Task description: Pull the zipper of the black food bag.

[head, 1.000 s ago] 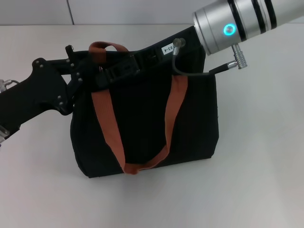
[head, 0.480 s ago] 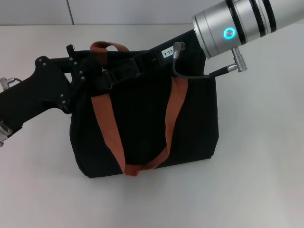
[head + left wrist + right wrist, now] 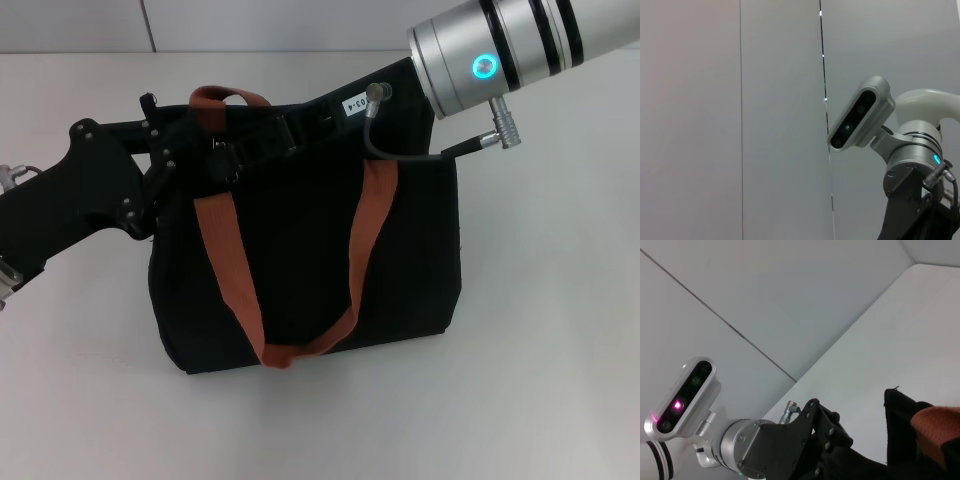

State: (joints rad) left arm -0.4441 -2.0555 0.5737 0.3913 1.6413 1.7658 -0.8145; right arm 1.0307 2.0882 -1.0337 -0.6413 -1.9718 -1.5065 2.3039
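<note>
Left gripper (image 3: 205,150) sits at the black food bag's (image 3: 300,260) top left edge, right gripper (image 3: 330,112) just beside it; grip states can't be told.

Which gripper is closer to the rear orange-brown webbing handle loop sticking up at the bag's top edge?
Left. The left gripper is right beside that rear orange-brown handle loop, at the black fabric food bag's top edge; the right gripper is only slightly farther along the edge.

Only text I can make out: small white label (image 3: 351,104) on the black right arm (image 3: 330,108) lying along top of the black food bag (image 3: 300,270), head view. Reads approx "03-4", partly cut off, so not 100% sure. Nothing readable in either wrist view.
</note>
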